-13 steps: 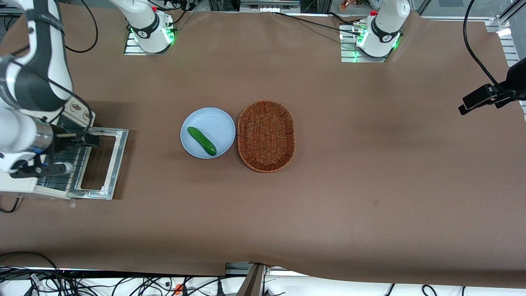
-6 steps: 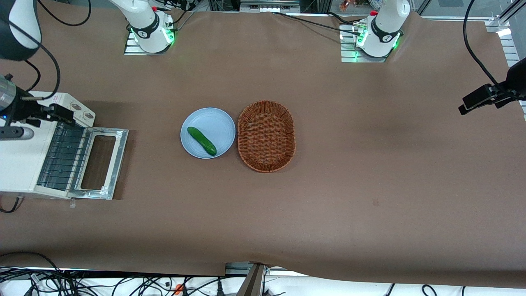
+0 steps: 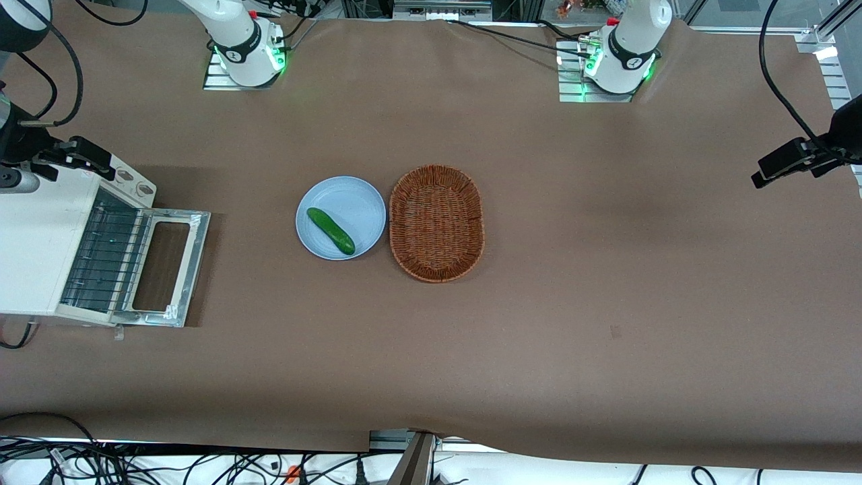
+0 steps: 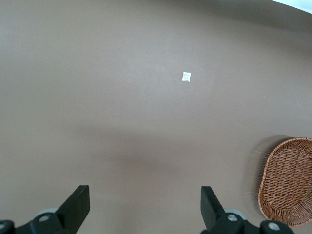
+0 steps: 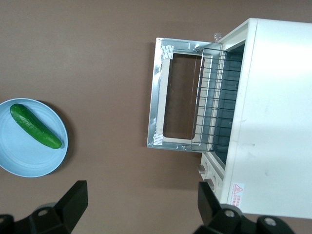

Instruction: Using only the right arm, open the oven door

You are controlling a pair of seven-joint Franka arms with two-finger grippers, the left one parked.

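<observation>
front view: the small black gripper (image 3: 101,160) has risen off the wire rack to above the cream-white toaster oven's (image 3: 34,249) knob corner; the silver metal-framed oven door (image 3: 168,267) lies flat open on the brown table (image 3: 539,269); right wrist view: its fingers (image 5: 73,200) stand wide apart, holding nothing; door (image 5: 176,93) glass looks dark, rack wiry.

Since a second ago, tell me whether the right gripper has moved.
Yes. The gripper has left the open oven door and pulled away from the front camera, now above the oven's knob corner.
</observation>
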